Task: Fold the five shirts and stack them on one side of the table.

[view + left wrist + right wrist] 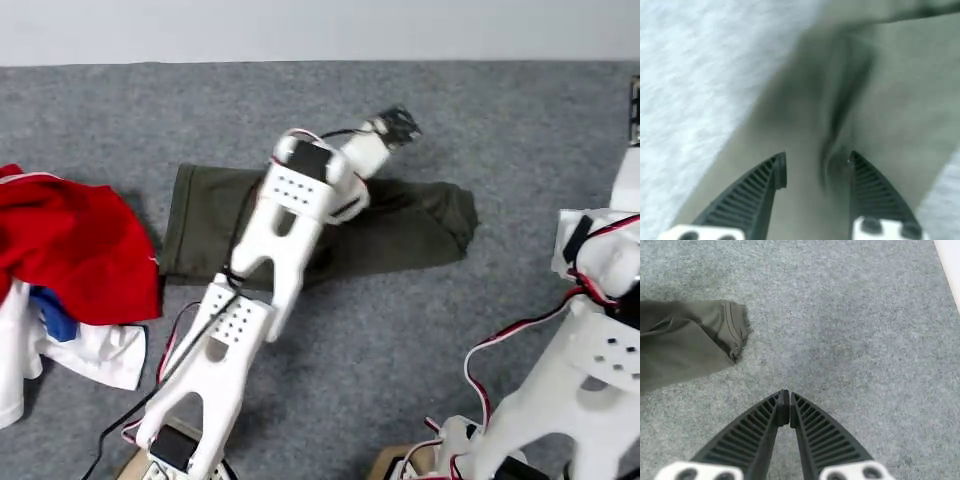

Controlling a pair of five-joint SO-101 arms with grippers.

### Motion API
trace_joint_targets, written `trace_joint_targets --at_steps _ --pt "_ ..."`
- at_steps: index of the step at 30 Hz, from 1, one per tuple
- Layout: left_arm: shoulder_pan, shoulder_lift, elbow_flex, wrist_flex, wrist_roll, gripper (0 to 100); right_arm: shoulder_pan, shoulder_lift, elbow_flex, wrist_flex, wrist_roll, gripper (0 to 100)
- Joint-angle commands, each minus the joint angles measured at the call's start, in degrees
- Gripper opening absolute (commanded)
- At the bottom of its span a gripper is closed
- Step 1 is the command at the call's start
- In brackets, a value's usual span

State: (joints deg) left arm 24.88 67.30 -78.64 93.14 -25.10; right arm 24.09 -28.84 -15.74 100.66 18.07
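Observation:
An olive green shirt (400,230) lies folded into a long strip across the middle of the grey table. My left arm (300,190) stretches over its centre. In the left wrist view my left gripper (816,167) is open just above the olive shirt (890,90), with a raised crease of the cloth between its fingers. My right gripper (786,407) is shut on nothing above bare carpet, a short way from the olive shirt's end (695,340). A red shirt (70,250) lies crumpled at the left edge, over a white shirt with blue trim (90,350).
The table is covered in grey carpet (400,340). The right arm (600,340) stands at the right front corner. A pale wall (300,30) runs along the far edge. Cables hang from both arms near their bases.

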Motion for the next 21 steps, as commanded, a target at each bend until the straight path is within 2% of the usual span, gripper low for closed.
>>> trace_joint_targets --at_steps 1,6,13,21 --pt "4.4 -0.7 -2.1 1.5 0.0 20 0.5 -1.4 -0.3 2.2 -0.6 1.0" --pt "5.0 0.8 -1.9 -0.1 0.0 20 0.5 -1.4 -0.3 2.2 -0.4 1.0" --pt "4.6 0.6 -1.9 5.7 0.0 20 0.5 -1.5 -0.3 2.2 -0.4 1.0" --pt "3.2 0.8 -8.0 7.1 0.0 18 0.5 -1.5 -0.3 2.2 -0.3 1.0"
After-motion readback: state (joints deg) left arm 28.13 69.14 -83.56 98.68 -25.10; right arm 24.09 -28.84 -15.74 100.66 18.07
